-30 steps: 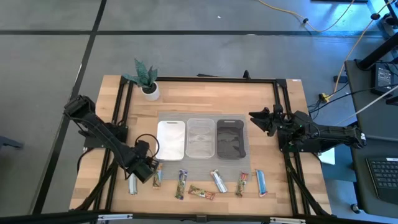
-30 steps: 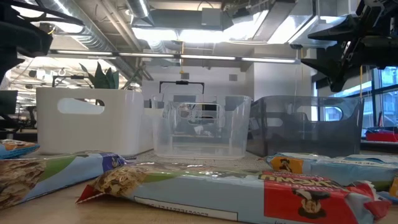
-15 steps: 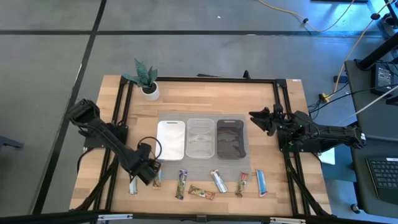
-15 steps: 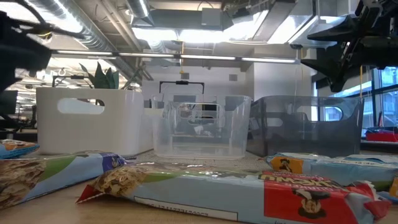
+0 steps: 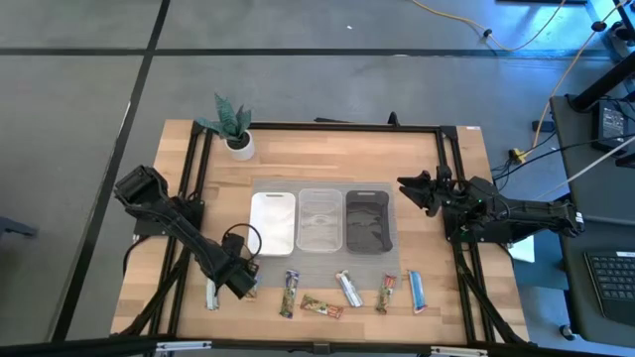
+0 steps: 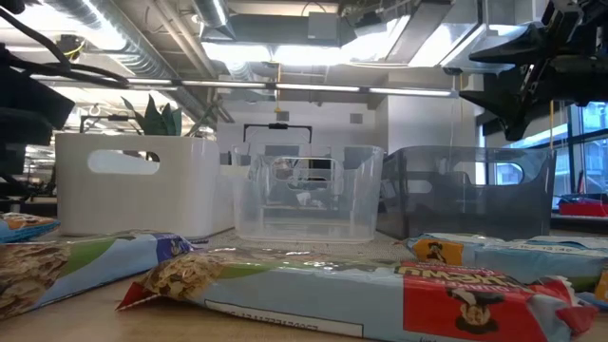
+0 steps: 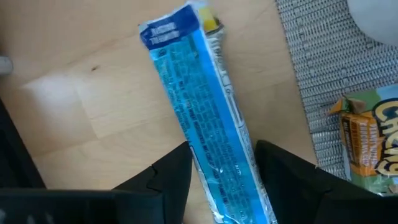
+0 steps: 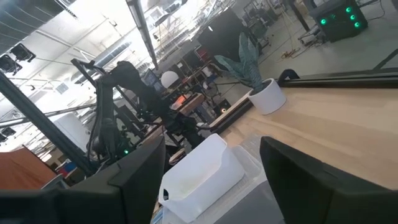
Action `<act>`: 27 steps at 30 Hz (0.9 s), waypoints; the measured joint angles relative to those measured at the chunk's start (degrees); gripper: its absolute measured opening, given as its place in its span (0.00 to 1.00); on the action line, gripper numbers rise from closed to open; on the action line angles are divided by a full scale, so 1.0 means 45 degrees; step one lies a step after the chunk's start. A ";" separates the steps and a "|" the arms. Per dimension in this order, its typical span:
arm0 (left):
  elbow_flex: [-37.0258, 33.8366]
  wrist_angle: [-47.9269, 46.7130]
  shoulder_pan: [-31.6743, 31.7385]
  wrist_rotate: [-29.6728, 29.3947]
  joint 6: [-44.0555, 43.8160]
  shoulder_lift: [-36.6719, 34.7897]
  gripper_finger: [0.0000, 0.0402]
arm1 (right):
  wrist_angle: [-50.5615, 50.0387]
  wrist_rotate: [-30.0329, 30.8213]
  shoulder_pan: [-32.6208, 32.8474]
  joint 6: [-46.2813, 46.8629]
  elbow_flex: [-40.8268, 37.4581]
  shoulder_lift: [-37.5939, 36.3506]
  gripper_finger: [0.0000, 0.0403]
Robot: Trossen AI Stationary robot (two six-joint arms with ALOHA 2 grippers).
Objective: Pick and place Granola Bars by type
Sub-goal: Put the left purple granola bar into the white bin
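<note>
I read the table from its near edge outward. Along that edge lies a row of slim foil-wrapped granola bars: a blue-wrapped bar [image 5: 212,295] at the left end, a green-and-brown bar [image 5: 251,283] beside it, then a green-wrapped bar [image 5: 289,294], a brown-and-red bar [image 5: 321,306], a silver-white bar [image 5: 348,289], a further green-and-red bar [image 5: 386,294] and a second blue bar [image 5: 418,292] at the right end.

My left gripper [image 5: 236,279] is low over the left end of the row. Its wrist view shows the dark fingers [image 7: 171,180] partly open, one on each side of the blue-wrapped bar [image 7: 202,124], which lies flat on the bare wood; I cannot tell whether they touch it.

Behind the row, on a grey woven mat [image 5: 268,266], three rectangular trays stand side by side: white opaque tray [image 5: 272,220], clear plastic tray [image 5: 319,220], dark smoky tray [image 5: 368,220].

My right gripper [image 5: 409,187] waits just right of the dark tray, raised off the table, fingers parted and holding nothing.

At the far left corner stands a small potted plant in a white pot [image 5: 235,134].
</note>
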 joint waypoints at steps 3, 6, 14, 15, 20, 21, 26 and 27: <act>-0.0038 0.0046 0.0000 -0.0006 0.0000 -0.0266 0.40 | 0.0000 0.0003 0.0000 0.0027 -0.0002 -0.0003 0.66; -0.0068 0.0110 -0.0010 0.0321 0.0007 -0.0576 0.36 | 0.0000 0.0000 0.0000 0.0032 -0.0002 -0.0003 0.66; -0.0063 -0.0439 -0.0013 0.0313 0.0019 -0.1372 0.29 | 0.0000 -0.0002 0.0004 0.0019 -0.0002 -0.0002 0.66; -0.0063 -0.0524 -0.0015 0.0330 0.0018 -0.1530 0.29 | 0.0000 -0.0002 0.0001 0.0018 -0.0002 0.0000 0.66; -0.0063 -0.1441 -0.0005 0.0297 -0.0478 -0.2803 0.28 | 0.0000 -0.0002 0.0003 0.0010 -0.0006 0.0000 0.66; -0.0063 -0.1674 -0.0006 0.0252 -0.0649 -0.3140 0.28 | 0.0000 -0.0002 0.0000 0.0008 -0.0006 -0.0003 0.66; -0.0058 -0.2334 0.0032 -0.0782 -0.1298 -0.4872 0.28 | 0.0000 -0.0002 0.0003 0.0003 -0.0006 -0.0003 0.66; -0.0058 -0.2344 0.0068 -0.1142 -0.1345 -0.5226 0.28 | 0.0000 -0.0002 0.0000 0.0002 -0.0006 -0.0003 0.66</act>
